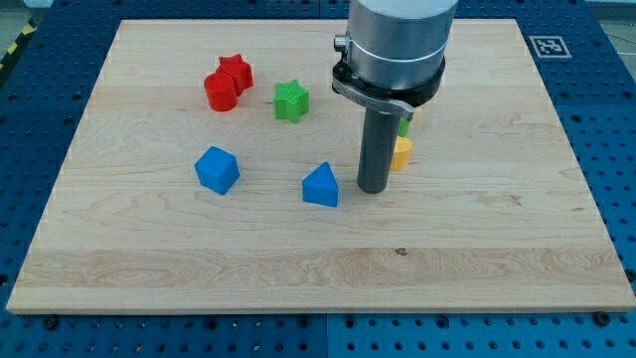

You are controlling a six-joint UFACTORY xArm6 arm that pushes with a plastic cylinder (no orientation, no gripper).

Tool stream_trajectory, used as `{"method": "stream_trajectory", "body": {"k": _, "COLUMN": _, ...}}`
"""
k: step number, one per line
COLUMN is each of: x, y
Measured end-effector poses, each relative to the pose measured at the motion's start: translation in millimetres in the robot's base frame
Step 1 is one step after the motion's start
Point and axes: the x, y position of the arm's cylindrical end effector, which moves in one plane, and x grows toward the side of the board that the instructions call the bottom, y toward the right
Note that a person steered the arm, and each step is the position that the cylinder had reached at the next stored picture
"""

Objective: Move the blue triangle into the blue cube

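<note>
The blue triangle lies on the wooden board just below the board's middle. The blue cube sits to its left, about a hundred pixels away, with bare board between them. My tip rests on the board just right of the blue triangle, a small gap apart from it. The rod rises from the tip up to the arm's grey body at the view's top.
A red star and a red cylinder touch each other at the upper left. A green star sits right of them. A yellow block and a green block are partly hidden behind the rod.
</note>
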Motion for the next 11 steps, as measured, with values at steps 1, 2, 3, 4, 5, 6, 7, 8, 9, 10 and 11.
{"method": "stream_trajectory", "body": {"k": 1, "x": 0.0, "y": 0.0}}
{"method": "stream_trajectory", "body": {"k": 2, "x": 0.9, "y": 0.0}}
{"method": "stream_trajectory", "body": {"k": 3, "x": 0.9, "y": -4.5}}
{"method": "stream_trajectory", "body": {"k": 4, "x": 6.2, "y": -5.0}}
{"method": "stream_trajectory", "body": {"k": 5, "x": 12.2, "y": -8.2}}
{"method": "stream_trajectory", "body": {"k": 6, "x": 13.2, "y": -8.1}}
{"method": "stream_trajectory", "body": {"k": 7, "x": 22.5, "y": -3.2}}
{"method": "stream_trajectory", "body": {"k": 8, "x": 23.8, "y": -3.4}}
{"method": "stream_trajectory", "body": {"k": 9, "x": 21.0, "y": -17.0}}
{"method": "stream_trajectory", "body": {"k": 10, "x": 15.3, "y": -31.9}}
{"method": "stream_trajectory", "body": {"k": 11, "x": 15.3, "y": -38.4}}
